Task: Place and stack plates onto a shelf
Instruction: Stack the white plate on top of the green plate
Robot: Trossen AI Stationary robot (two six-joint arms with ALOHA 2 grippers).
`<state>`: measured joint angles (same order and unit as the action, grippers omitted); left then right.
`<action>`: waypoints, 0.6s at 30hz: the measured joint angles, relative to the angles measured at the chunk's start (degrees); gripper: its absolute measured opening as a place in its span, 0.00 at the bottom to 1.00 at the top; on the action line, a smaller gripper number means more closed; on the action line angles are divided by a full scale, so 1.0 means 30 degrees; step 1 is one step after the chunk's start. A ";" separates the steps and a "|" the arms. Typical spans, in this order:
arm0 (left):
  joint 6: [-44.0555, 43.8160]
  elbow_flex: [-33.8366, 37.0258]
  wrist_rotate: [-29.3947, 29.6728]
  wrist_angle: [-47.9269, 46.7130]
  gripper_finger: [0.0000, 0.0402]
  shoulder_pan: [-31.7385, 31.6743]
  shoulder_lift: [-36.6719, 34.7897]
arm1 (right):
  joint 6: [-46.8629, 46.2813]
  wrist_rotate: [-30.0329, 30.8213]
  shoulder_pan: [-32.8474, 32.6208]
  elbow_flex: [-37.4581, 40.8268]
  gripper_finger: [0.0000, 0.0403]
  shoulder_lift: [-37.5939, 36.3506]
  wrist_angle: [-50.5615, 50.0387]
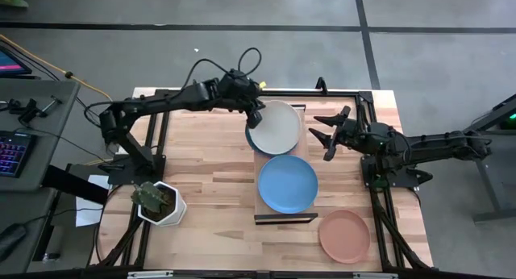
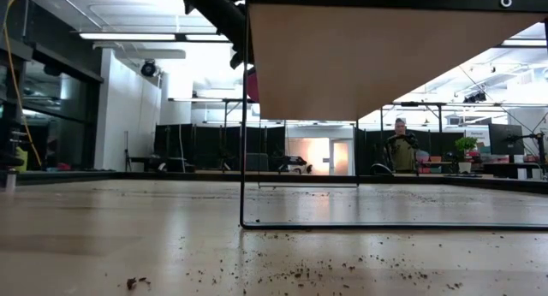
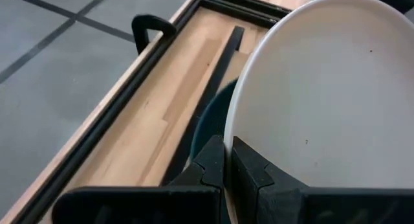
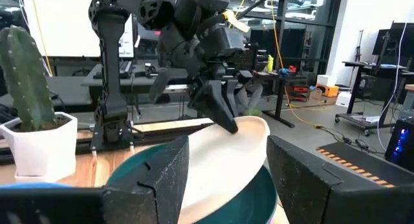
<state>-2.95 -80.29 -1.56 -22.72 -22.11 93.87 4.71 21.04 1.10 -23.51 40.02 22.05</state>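
A white plate [image 1: 278, 126] hangs tilted over the far end of the shelf [image 1: 262, 200], with my left gripper [image 1: 256, 118] shut on its left rim. Just below it a dark teal plate [image 3: 208, 123] lies on the shelf. A light blue plate [image 1: 287, 183] lies on the shelf's near half. On the tabletop at the near right lies a salmon tan plate [image 1: 344, 235]. My right gripper [image 1: 316, 132] stands open to the right of the white plate, touching nothing. The low view shows the shelf's underside [image 2: 385, 56]. My left gripper pinches the white plate's rim [image 3: 234, 134] between its two fingers, one on the plate's upper face and one under it. The fingers come from the table's left, slanting down. The plate is tilted, its held edge [image 4: 240, 123] raised above the teal plate [image 4: 255, 195]. Whether its low edge touches the teal plate, I cannot tell.
A white hexagonal pot with a cactus [image 1: 160, 202] stands near the table's near left. Dark frame rails [image 3: 139, 78] run along the table's far edge. Bare tabletop lies between the pot and the shelf. A person [image 2: 400, 146] stands far off in the room.
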 joint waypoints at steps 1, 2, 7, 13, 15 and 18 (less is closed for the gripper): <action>-0.0004 0.0000 0.0000 0.0003 0.00 0.0050 0.0014 | -0.0007 0.0000 0.0000 0.0000 0.49 0.0007 -0.0034; 0.0004 0.0000 0.0005 0.0043 0.00 0.0061 0.0011 | -0.0040 0.0000 0.0000 0.0000 0.49 0.0023 -0.0057; 0.0006 0.0000 0.0036 0.0486 0.00 0.0158 -0.0140 | -0.0411 -0.0001 0.0000 0.0000 0.49 0.0038 -0.0562; 0.0011 0.0007 0.0066 0.0907 0.00 0.0391 -0.0142 | -0.0282 -0.0007 0.0000 0.0000 0.49 0.0039 -0.0666; 0.0011 0.0007 0.0058 0.1033 0.00 0.0401 -0.0142 | -0.0255 -0.0007 0.0000 0.0000 0.49 0.0039 -0.0666; 0.0004 0.0007 0.0095 0.0993 0.00 0.0401 -0.0142 | -0.0262 -0.0006 0.0000 0.0000 0.49 0.0039 -0.0673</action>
<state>-2.94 -80.27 -1.28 -19.74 -20.91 93.45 3.92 21.02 1.10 -23.51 40.14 20.03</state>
